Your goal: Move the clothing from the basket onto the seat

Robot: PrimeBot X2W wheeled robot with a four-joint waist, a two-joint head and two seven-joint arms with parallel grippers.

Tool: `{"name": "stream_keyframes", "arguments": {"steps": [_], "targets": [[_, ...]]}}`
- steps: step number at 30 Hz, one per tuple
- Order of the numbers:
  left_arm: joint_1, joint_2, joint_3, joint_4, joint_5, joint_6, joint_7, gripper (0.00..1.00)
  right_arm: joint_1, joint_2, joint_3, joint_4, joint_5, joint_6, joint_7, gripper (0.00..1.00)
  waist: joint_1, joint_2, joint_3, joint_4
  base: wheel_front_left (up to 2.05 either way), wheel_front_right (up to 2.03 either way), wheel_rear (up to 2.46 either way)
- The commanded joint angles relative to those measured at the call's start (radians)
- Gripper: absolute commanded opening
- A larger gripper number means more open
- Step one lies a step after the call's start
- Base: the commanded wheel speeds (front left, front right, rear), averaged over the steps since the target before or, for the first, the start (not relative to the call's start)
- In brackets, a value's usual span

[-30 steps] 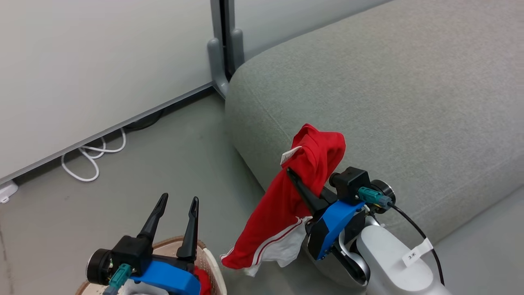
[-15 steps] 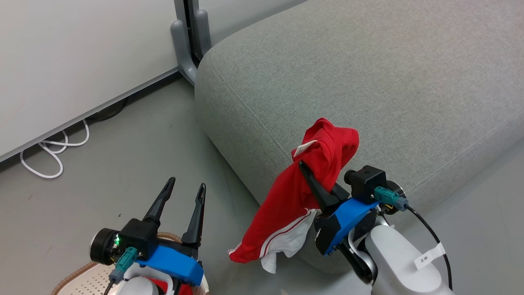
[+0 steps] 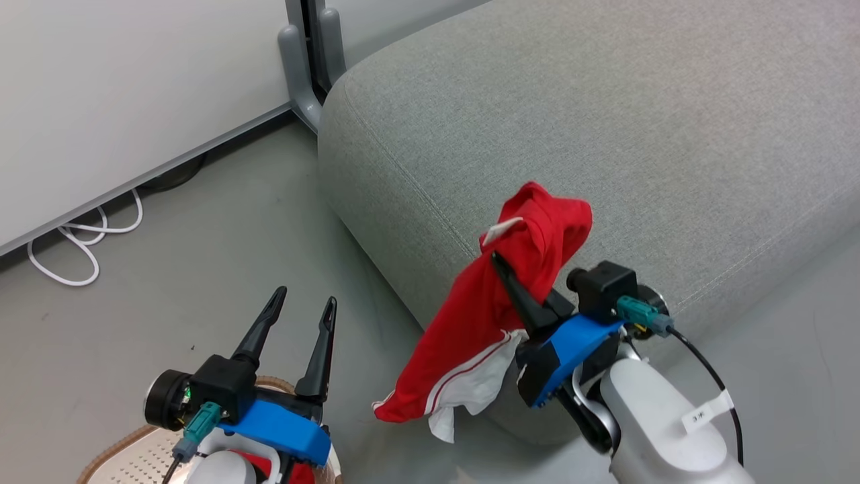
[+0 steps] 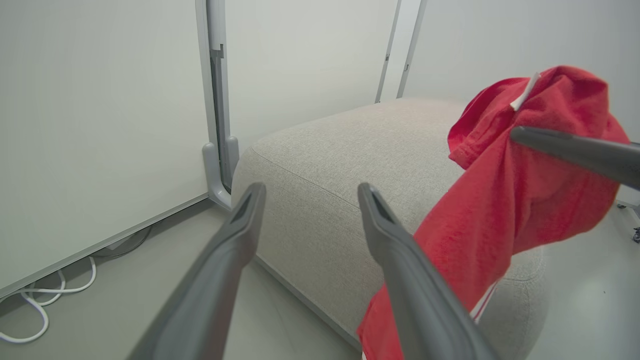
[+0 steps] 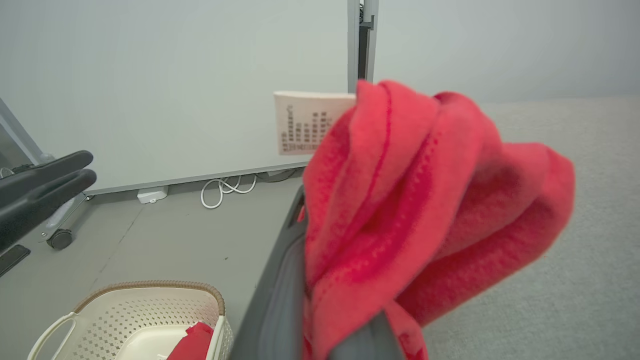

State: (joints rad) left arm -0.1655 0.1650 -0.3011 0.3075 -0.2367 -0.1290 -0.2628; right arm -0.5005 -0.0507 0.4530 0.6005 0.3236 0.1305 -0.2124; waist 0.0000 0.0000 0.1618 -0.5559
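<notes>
Grey floor (image 3: 168, 282), pale wall (image 3: 101, 81), white cable (image 3: 80, 242) along skirting, grey post (image 3: 302, 60) behind.

Item 1, right gripper (image 3: 505, 267): clamped shut on garment (image 3: 484, 323), fingers roughly level, aimed toward seat (image 3: 605, 121).

Item 2, garment: red, white trim and lining at hem, white tag (image 3: 502, 230) near top. Bunched over fingertips, remainder hanging free below, in air at front edge of seat, not yet on cushion top; contact with front face not determinable. Judged light, soft, limp, unbreakable; likely to slump and fold on release, possibly to slide off rounded edge if let go too near front. Best hold: a bunched fold, as at present.

Item 3, left gripper (image 3: 304, 296): jaws wide apart, empty, poised above basket (image 5: 145, 286).

Item 4, basket: cream, perforated, brown rim, on floor near seat. Contents: 1 further red piece (image 5: 195, 340), partly seen, print not legible. Same soft handling expected; pinch at highest fold advised.

Item 5, seat: large, grey fabric, rounded edges, 1 seam along front; far bigger than basket, ample landing room judged.
</notes>
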Motion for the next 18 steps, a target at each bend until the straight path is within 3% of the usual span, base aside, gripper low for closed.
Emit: {"name": "stream_keyframes", "arguments": {"steps": [1,6,11,18], "targets": [[0.001,0.006,0.008,-0.008,-0.001,-0.001,-0.003,1.00,-0.029,0.001,0.000,-0.008,-0.013,0.000,0.005,0.00,0.0000,0.0000,0.009,-0.001,0.00,0.00,0.00],[0.003,0.019,0.027,-0.027,0.017,-0.001,-0.003,1.00,-0.114,0.000,-0.023,-0.011,-0.022,0.000,0.020,0.00,0.0000,0.0000,0.049,-0.004,0.00,0.00,0.00],[0.000,0.048,0.051,-0.072,0.038,0.000,-0.003,1.00,-0.247,-0.006,-0.124,-0.016,-0.054,0.000,0.041,0.00,0.0000,0.0000,0.129,0.000,0.00,0.00,0.00],[-0.061,0.119,0.052,-0.173,0.070,0.000,-0.001,1.00,-0.450,-0.151,-0.356,-0.095,-0.075,0.000,0.119,0.00,0.0000,0.0000,0.313,0.057,0.00,0.00,0.00]]}}
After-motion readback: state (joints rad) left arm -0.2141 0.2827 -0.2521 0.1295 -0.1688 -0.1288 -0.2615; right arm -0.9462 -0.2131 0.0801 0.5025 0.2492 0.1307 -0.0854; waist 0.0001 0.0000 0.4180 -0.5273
